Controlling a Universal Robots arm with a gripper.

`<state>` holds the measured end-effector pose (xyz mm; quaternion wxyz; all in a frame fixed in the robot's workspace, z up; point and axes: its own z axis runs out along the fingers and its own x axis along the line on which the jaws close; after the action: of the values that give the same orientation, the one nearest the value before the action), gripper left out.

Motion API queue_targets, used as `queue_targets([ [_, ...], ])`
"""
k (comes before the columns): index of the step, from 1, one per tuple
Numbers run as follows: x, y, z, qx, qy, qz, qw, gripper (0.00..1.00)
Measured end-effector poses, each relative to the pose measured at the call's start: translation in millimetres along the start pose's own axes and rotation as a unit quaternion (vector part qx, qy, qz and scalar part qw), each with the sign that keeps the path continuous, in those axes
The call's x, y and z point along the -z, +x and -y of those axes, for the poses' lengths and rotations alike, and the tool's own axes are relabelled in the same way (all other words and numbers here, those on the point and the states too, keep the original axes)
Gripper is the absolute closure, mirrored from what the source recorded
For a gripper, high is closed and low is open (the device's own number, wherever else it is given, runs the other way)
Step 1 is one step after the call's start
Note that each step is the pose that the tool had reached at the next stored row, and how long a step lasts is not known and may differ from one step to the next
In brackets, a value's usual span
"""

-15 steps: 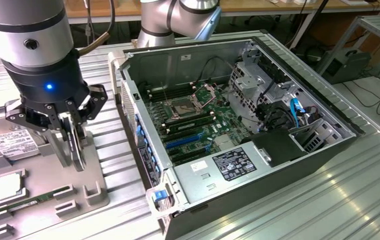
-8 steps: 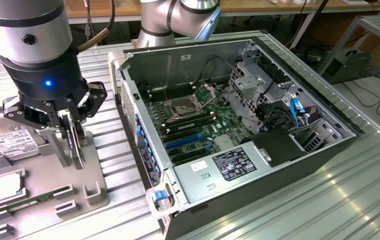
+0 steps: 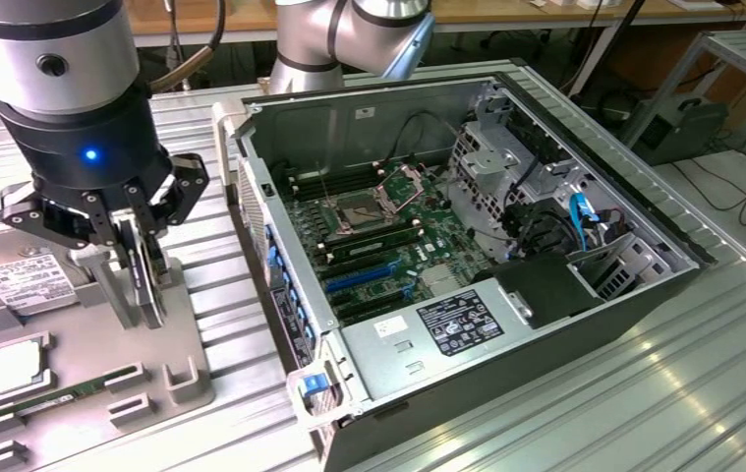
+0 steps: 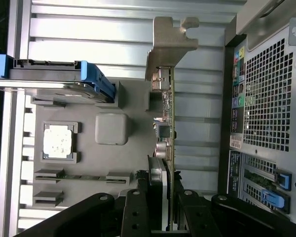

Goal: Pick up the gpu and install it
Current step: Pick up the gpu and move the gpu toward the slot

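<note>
My gripper [image 3: 141, 295] is shut on the gpu [image 3: 149, 280], a thin dark card held edge-on and upright between the two fingers. The card hangs over the grey parts tray [image 3: 183, 334] at the exterior view's left, apart from the open computer case [image 3: 346, 118]. In the wrist view the gpu [image 4: 168, 123] runs away from the gripper [image 4: 163, 212], ending in its silver metal bracket [image 4: 170, 39]. Its fan face is turned out of sight. Blue expansion slots [image 3: 360, 280] lie on the motherboard inside the case.
The tray also carries a silver hard drive [image 3: 19, 280] with blue side rails [image 4: 96, 79], a square processor [image 3: 12, 364] and a green memory stick [image 3: 58, 393]. The case's perforated rear panel [image 4: 266, 98] stands beside the card. Ribbed metal table [image 3: 687, 393] surrounds everything.
</note>
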<state>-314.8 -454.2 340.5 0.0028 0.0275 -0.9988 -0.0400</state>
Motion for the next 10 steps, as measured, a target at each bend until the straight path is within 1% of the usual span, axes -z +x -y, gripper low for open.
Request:
queue_targets([
  [7, 8.0, 0.0, -0.6, 0.001, -0.0002, 0.0, 1.0, 0.72],
  [8, 10.9, 0.1, -0.8, 0.001, -0.0001, 0.0, 1.0, 0.72],
  [10, 17.6, 0.0, -1.4, 0.001, 0.007, -0.0003, 1.0, 0.72],
])
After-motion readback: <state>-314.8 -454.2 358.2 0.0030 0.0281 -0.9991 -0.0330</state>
